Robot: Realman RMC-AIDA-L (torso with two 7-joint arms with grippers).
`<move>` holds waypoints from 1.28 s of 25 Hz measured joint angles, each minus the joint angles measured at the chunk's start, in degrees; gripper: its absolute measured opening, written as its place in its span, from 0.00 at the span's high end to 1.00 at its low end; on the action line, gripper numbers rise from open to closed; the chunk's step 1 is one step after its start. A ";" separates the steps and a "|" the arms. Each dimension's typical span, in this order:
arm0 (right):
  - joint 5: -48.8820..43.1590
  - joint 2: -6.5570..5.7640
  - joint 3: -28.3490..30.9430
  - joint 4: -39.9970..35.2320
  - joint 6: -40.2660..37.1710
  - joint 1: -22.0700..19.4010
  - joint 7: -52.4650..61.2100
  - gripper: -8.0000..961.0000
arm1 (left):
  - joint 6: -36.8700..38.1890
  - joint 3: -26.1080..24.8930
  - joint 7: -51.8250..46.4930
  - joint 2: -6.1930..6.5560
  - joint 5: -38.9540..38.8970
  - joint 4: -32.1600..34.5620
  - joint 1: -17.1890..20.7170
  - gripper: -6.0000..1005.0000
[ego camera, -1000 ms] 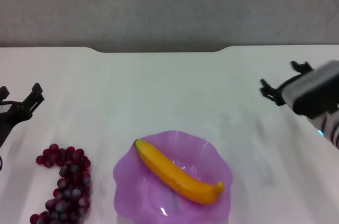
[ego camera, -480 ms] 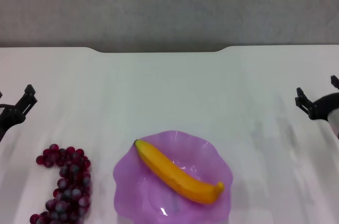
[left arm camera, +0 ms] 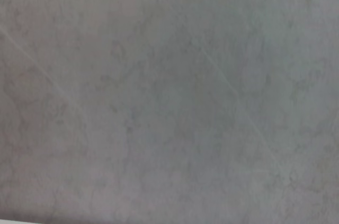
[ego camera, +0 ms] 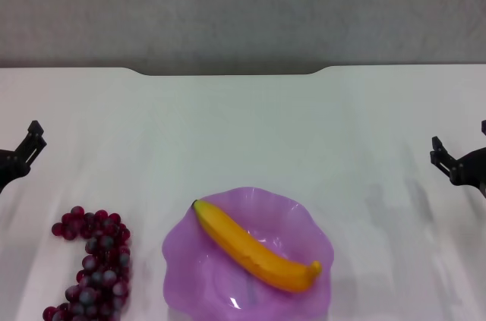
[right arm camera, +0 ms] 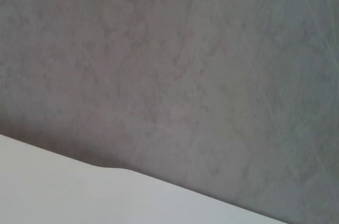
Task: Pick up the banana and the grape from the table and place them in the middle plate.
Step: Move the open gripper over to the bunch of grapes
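Banana (ego camera: pixel 255 247) already lying diagonally in middle plate (ego camera: pixel 307 222); grape (ego camera: pixel 96 264) on bench (ego camera: pixel 243 131) at lower left, long axis running top-to-bottom, just below left claw (ego camera: pixel 23 155) w/ spread unclear, right claw (ego camera: pixel 459 162) at far right edge, likewise unclear.

Both hands (ego camera: pixel 23 155) (ego camera: pixel 458 163), grape (ego camera: pixel 93 264) edge-cropped

The banana (ego camera: pixel 254 247) lies in the middle plate (ego camera: pixel 307 218); the grape (ego camera: pixel 95 260) lies left of it on the table (ego camera: pixel 243 131).
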 joint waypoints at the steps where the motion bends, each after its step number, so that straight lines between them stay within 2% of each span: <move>1: -0.01 -0.02 -0.24 -0.04 0.00 0.01 0.20 0.08 | 0.02 -0.03 0.03 -0.01 -0.01 -0.06 0.00 0.11; 10: -0.19 -0.14 -0.34 -0.87 2.61 0.49 0.41 0.08 | 0.82 0.90 -1.14 0.01 0.28 2.29 1.09 0.11; 14: -0.17 -0.14 -0.34 -1.20 3.46 0.72 0.43 0.08 | -3.72 3.85 -3.67 0.73 0.64 9.78 3.87 0.11; 19: -0.11 -0.23 -0.34 -1.23 3.50 0.80 0.46 0.08 | -21.00 3.15 -2.50 1.26 6.94 30.34 12.25 0.11; 24: -0.07 -0.23 -0.34 -1.25 3.50 0.85 0.46 0.08 | -45.15 2.37 -2.04 0.80 12.98 52.66 19.37 0.11; 29: -0.28 -0.21 -0.33 -1.25 3.50 0.92 0.46 0.08 | -67.10 2.82 -0.11 1.03 13.13 63.34 19.42 0.11; 32: -0.32 -0.21 -0.34 -1.25 3.49 0.93 0.46 0.08 | -82.51 2.90 7.24 1.03 9.98 69.68 18.28 0.11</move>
